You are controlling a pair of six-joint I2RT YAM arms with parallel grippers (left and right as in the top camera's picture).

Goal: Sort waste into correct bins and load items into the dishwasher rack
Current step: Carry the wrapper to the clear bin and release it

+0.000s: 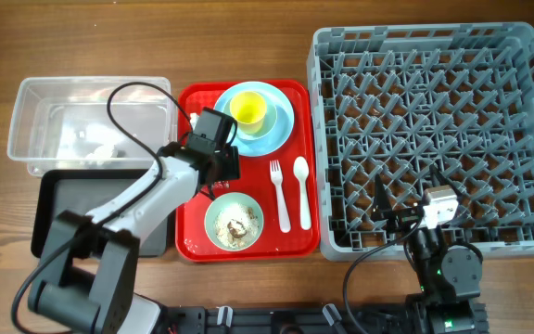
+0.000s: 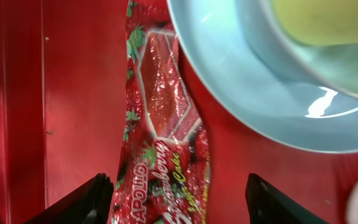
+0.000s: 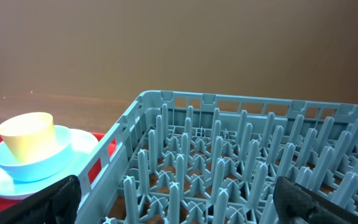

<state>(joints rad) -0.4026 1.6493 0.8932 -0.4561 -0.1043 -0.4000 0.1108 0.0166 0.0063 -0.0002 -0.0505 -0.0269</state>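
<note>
A red printed snack wrapper (image 2: 163, 124) lies flat on the red tray (image 2: 73, 93), just left of the pale blue plate (image 2: 241, 93). My left gripper (image 2: 179, 202) is open, its fingers (image 2: 86, 202) standing either side of the wrapper's near end, the left one close to its edge. From overhead, the left gripper (image 1: 217, 160) hides the wrapper. The yellow cup (image 1: 248, 109) sits in a pale blue bowl on the plate (image 1: 281, 130). A green bowl (image 1: 235, 223) holds food scraps. Fork (image 1: 279, 195) and spoon (image 1: 302, 190) lie beside it. My right gripper (image 3: 185, 205) hangs open over the rack (image 3: 229, 155).
The clear tub (image 1: 35, 111) at the left holds a crumpled white tissue (image 1: 100, 148). The black tray (image 1: 58, 209) lies in front of it, partly under my left arm. The grey rack (image 1: 434, 111) fills the right side, with my right gripper (image 1: 395, 211) at its near edge.
</note>
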